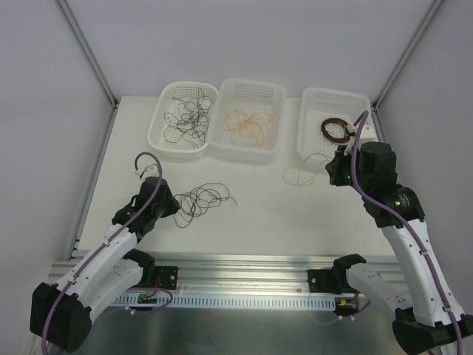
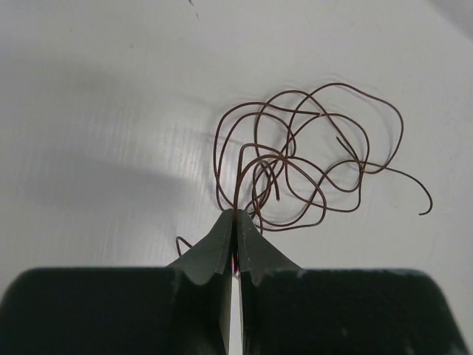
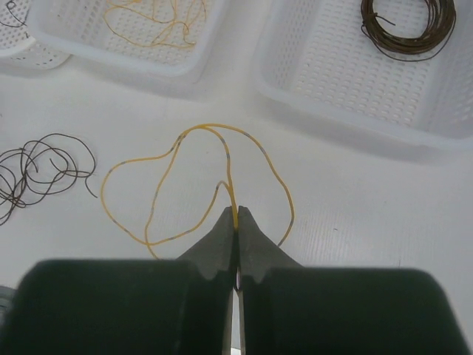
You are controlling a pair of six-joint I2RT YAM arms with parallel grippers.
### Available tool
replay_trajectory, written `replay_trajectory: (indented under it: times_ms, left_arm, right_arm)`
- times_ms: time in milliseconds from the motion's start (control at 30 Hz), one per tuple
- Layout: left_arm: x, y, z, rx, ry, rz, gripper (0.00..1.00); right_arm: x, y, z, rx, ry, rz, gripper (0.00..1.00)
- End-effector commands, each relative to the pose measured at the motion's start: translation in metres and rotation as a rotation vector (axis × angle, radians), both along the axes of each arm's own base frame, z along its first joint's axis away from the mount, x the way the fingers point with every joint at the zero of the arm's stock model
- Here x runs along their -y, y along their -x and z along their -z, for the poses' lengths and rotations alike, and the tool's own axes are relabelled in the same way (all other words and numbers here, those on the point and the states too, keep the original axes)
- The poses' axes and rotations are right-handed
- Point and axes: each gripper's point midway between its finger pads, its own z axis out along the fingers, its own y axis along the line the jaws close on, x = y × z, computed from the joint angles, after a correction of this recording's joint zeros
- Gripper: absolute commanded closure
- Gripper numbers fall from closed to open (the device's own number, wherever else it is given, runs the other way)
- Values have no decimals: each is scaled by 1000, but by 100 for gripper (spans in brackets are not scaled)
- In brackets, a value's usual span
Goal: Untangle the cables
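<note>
**Two hair-thin strands, each pinched at one spot**

My left fingers [image 2: 230, 222] are clenched on the brown cable [image 2: 310, 155], a loose nest of loops lying on the table [image 1: 259, 214] just ahead of the tips. My right fingers [image 3: 230, 220] are clenched on the orange-yellow cable [image 3: 199, 177], whose open loops hang in the air near the right basket [image 3: 355, 122].

Both strands look weightless and springy — I expect them to keep their curl and slide out of a lazy pinch. I judge a firm hold near a free end is best; one brown end curls out at the nest's right side.

Bare table separates the two bundles. The row of baskets [image 1: 244, 153] lines the far edge, so pulling toward me or sideways looks safest.
</note>
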Motion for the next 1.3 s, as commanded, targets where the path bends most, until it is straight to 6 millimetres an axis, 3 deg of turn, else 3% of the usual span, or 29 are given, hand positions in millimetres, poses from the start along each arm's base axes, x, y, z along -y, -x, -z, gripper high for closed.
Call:
replay_trajectory:
  times_ms: [0, 133, 200, 233, 267, 333, 367, 433, 467, 500, 533, 567, 600, 633, 667, 700, 733, 767, 800, 833, 900, 933, 967, 1067, 1133, 1200, 1233, 1267]
  left_arm:
    - [12, 1, 2, -37, 33, 47, 100]
    - [45, 3, -3, -86, 114, 220, 100]
    - [59, 6, -1, -126, 140, 308, 89]
    - [70, 8, -8, -137, 182, 367, 82]
    - [76, 11, -12, -140, 200, 400, 64]
    - [81, 13, -26, -119, 218, 447, 39]
    - [80, 14, -30, -115, 214, 451, 22]
    - [78, 9, -52, -73, 186, 458, 11]
    - [73, 14, -53, -102, 159, 459, 3]
    - [72, 9, -70, -60, 131, 487, 1]
    - [71, 10, -76, -52, 117, 496, 1]
    - [68, 12, -80, -50, 95, 505, 1]
    - [67, 8, -90, -11, 67, 530, 1]
    - [65, 8, -95, 13, 53, 539, 1]
    - [59, 4, -96, 36, 11, 536, 1]
    - [56, 2, -96, 47, -12, 534, 1]
    - [52, 1, -95, 53, -36, 527, 1]
    - [48, 0, -92, 53, -60, 516, 1]
    - [39, -2, -85, 44, -97, 480, 1]
    - [37, -2, -83, 43, -107, 471, 1]
    - [33, 0, -74, 32, -117, 455, 1]
    - [32, 0, -74, 39, -116, 450, 1]
    - [31, 0, -73, 42, -116, 444, 1]
    - [25, 0, -70, 48, -138, 425, 1]
    - [21, -2, -70, 48, -146, 408, 1]
    - [19, -4, -71, 49, -140, 396, 1]
    - [18, -3, -70, 45, -139, 394, 1]
    - [18, -4, -70, 44, -135, 389, 1]
  right_arm:
    - [-13, -6, -39, 97, -39, -75, 99]
    - [-46, -19, -55, 117, -129, -205, 99]
    - [-59, -34, -57, 120, -152, -236, 100]
    - [-62, -40, -66, 140, -158, -239, 99]
    - [-70, -53, -64, 137, -164, -246, 99]
    - [-79, -68, -75, 169, -175, -255, 99]
    - [-86, -86, -70, 167, -176, -252, 99]
    - [-94, -106, -71, 175, -178, -250, 99]
    - [-99, -118, -88, 220, -192, -253, 99]
    - [-108, -138, -70, 174, -187, -248, 99]
    - [-113, -148, -69, 173, -191, -249, 99]
    - [-119, -161, -87, 220, -212, -249, 99]
    - [-127, -182, -65, 175, -201, -240, 99]
    - [-131, -194, -66, 186, -202, -227, 99]
    - [-137, -208, -78, 224, -210, -226, 99]
    - [-145, -227, -58, 189, -203, -220, 99]
    - [-149, -239, -51, 182, -201, -213, 98]
    - [-154, -249, -48, 182, -203, -212, 97]
    - [-160, -258, -59, 211, -217, -216, 96]
    - [-167, -274, -33, 176, -210, -214, 95]
    - [-175, -288, -33, 187, -219, -215, 82]
    - [-180, -297, -16, 156, -224, -217, 72]
    - [-182, -301, -9, 141, -225, -219, 47]
    - [-190, -300, -6, 129, -231, -256, 24]
    - [-197, -287, 2, 93, -233, -303, 17]
    - [-204, -268, -4, 96, -232, -350, 16]
    - [-205, -256, 15, 53, -214, -368, 16]
    - [-205, -248, 18, 55, -179, -390, 16]
